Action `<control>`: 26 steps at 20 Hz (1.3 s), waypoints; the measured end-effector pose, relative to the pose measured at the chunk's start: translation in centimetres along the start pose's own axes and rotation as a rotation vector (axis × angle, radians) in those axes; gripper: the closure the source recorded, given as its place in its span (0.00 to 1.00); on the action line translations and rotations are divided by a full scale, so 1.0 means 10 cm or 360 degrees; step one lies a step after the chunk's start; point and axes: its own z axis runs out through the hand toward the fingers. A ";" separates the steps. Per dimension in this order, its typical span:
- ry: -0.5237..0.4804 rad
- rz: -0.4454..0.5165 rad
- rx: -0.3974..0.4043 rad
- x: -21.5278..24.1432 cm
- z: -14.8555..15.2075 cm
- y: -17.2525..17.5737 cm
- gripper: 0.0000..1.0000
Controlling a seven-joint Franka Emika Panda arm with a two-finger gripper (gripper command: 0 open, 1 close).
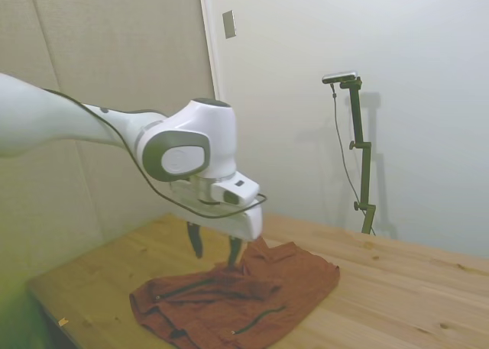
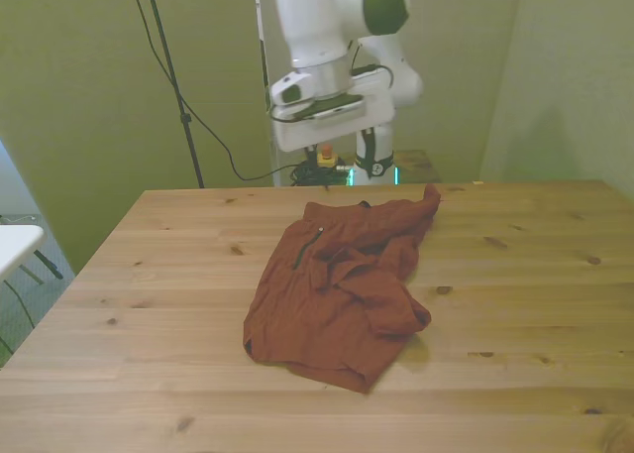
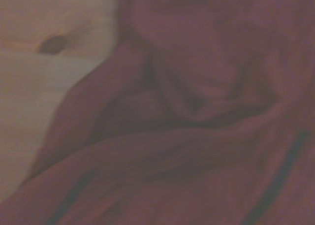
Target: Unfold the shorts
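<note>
A pale-walled room, a wooden table (image 2: 119, 275) across it. From the left of the side view the gripper (image 1: 215, 256) hangs with its jaws spread apart, holding nothing, both fingertips well above the shorts. To its right and below, the shorts (image 2: 342, 284) lie mid-table in a rumpled, doubled-over heap, layers bunched; I'd say the unfolding is hardly begun, most still to spread
</note>
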 end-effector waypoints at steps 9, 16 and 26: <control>0.0112 0.0703 0.0105 0.35 0.56 -0.24 0.00; 0.0120 0.1012 0.0161 0.27 0.90 -0.23 1.00; 0.0100 0.1042 0.0137 0.30 1.02 -0.16 1.00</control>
